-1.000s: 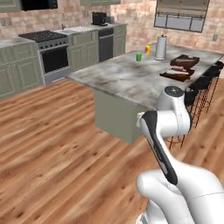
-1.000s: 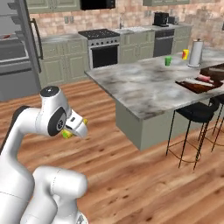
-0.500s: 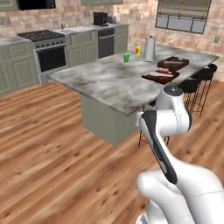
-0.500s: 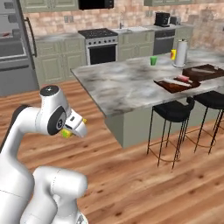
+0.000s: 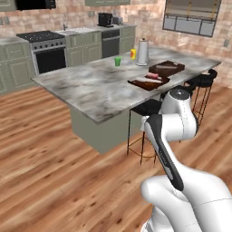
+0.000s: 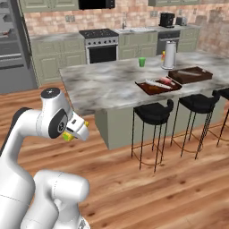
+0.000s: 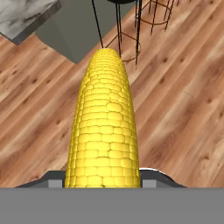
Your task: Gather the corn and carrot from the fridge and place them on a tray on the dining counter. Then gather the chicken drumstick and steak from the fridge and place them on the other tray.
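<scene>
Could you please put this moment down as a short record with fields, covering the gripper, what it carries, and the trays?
gripper: gripper shut on the corn, tucked close to the arm
held item: corn, lengthwise along the hand, over wood floor
near tray: near tray on the dining counter, already holds food
far tray: far tray, beside it
stools: stools along the counter's edge

Even, bright rendered light across the kitchen, no harsh glare. The counter shows a soft pale sheen on its marble top. Stools cast no visible shadows on the floor. Just past the fingers, the corn is lit evenly, kernels crisp. Base views look slightly soft and pixelated; no edge distortion.
</scene>
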